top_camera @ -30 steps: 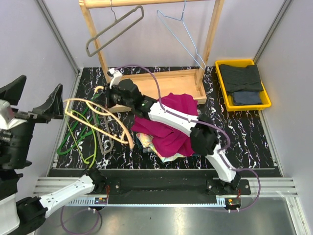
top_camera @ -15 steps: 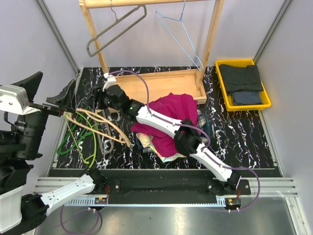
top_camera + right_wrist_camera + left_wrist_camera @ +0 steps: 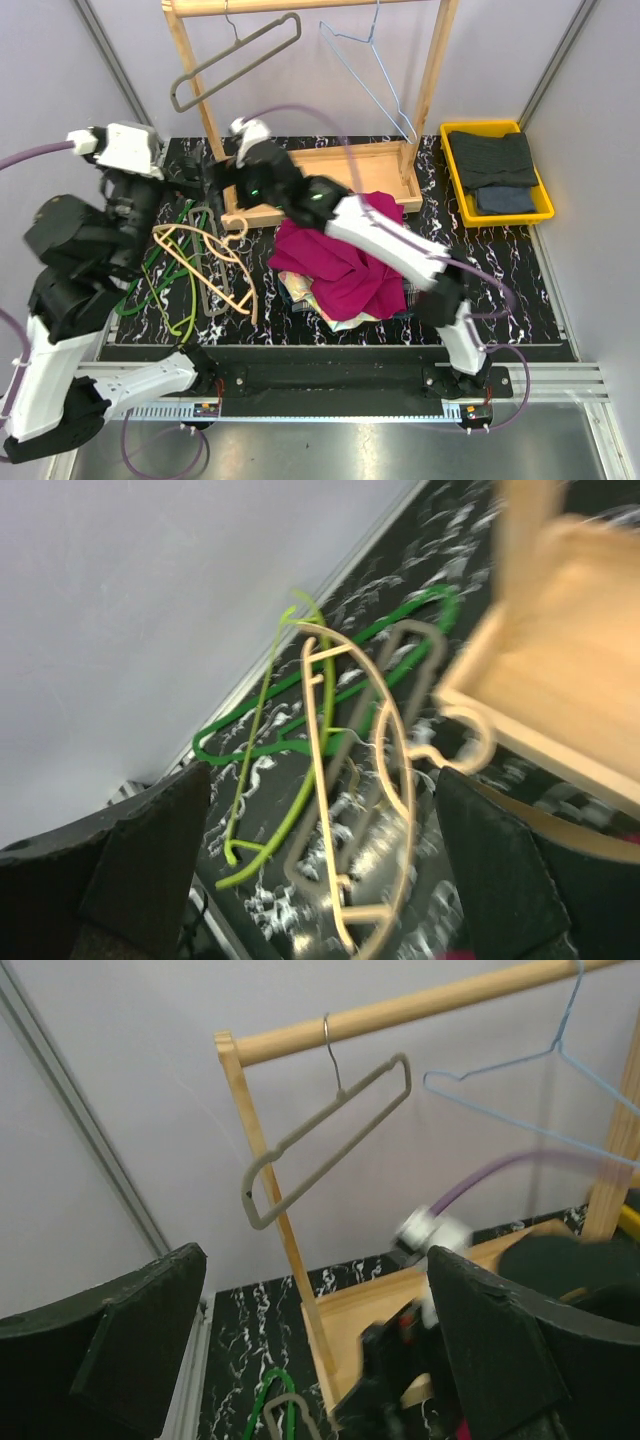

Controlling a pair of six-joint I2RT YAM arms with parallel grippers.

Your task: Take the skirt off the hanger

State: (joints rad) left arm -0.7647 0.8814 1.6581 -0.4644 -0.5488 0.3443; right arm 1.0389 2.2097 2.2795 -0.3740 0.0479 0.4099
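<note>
Black right claw (image 3: 320,865) spread wide, empty, over beige hanger (image 3: 350,810) lying bare on desk (image 3: 500,270) among green hangers (image 3: 160,275). Left claw (image 3: 315,1310) equally wide, raised, gripping nothing. Magenta skirt (image 3: 345,260) heaped clear of hanger, beside wooden rack (image 3: 330,165). Not done: skirt and hanger still lie loose.

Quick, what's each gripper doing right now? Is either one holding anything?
Left gripper: open, holding nothing.
Right gripper: open, holding nothing.

overhead view looks down from behind; left wrist faces up at wooden clothes rail (image 3: 400,1018), right wrist down on beige plastic hanger (image 3: 324,770); overhead shares both.
</note>
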